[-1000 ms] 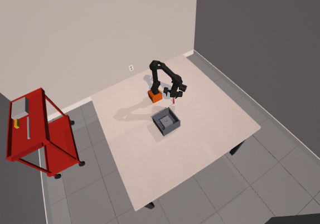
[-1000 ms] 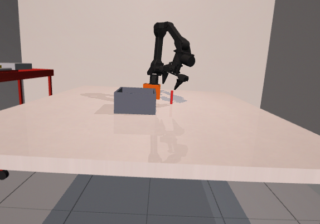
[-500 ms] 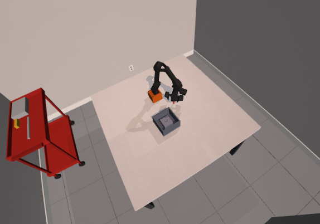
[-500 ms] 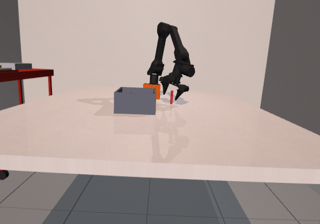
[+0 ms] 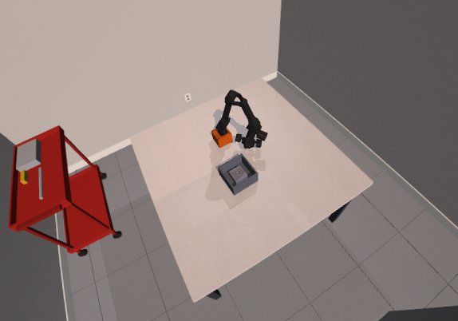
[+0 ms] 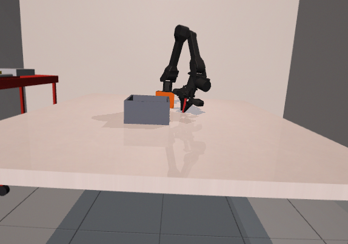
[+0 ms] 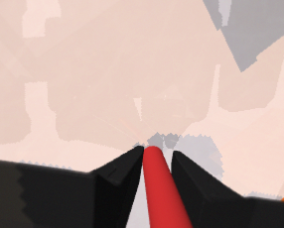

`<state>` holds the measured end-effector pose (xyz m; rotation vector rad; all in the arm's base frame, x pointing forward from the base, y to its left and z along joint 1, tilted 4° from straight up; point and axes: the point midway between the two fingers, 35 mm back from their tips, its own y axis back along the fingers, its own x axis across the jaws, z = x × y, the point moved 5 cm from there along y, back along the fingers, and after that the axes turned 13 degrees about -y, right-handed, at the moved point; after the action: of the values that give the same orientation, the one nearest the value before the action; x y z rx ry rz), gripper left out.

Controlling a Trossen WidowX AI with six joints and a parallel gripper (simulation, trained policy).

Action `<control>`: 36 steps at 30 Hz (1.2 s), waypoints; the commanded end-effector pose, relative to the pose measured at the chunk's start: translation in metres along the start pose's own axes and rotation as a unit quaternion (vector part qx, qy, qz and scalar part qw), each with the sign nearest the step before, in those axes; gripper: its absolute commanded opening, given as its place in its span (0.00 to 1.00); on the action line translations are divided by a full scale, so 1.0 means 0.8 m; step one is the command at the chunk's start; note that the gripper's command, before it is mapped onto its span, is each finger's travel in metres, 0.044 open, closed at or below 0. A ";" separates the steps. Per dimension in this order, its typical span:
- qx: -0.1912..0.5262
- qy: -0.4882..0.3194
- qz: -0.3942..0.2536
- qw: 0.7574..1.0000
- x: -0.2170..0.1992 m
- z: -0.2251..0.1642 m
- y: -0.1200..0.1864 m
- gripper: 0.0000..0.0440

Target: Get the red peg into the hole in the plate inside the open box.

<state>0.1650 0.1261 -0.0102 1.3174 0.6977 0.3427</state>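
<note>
The red peg point(image 6: 184, 105) point(image 7: 166, 198) stands near the table top between the fingertips, leaning slightly in the exterior view. Whether its lower end touches the table cannot be told. It is hidden in the top view. My gripper point(image 5: 248, 145) point(image 6: 184, 110) point(image 7: 157, 155) is low over the table and shut on the red peg, with one finger on each side of it. The open grey box point(image 5: 246, 185) point(image 6: 147, 111) stands apart from the gripper, nearer the table's front. The plate point(image 5: 233, 172) with its hole shows at the box's bottom in the top view.
The arm's orange base block point(image 5: 223, 139) point(image 6: 165, 94) is close beside the gripper, behind the box. The pale table point(image 5: 191, 233) point(image 6: 91, 153) carries them. A red cart point(image 5: 48, 177) with a grey box, a yellow block and a rod stands off the table's left side.
</note>
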 end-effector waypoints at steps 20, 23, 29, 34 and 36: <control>-0.054 -0.014 0.006 0.998 0.016 0.045 0.084 0.00; -0.061 -0.023 0.010 0.998 0.018 0.056 0.099 0.00; -0.073 -0.053 0.019 0.996 0.022 0.081 0.126 0.00; -0.080 -0.083 0.024 0.993 0.023 0.108 0.140 0.00; -0.083 -0.096 0.027 0.992 0.023 0.120 0.144 0.00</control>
<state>0.2503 0.0989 0.0979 1.2003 0.4892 0.3175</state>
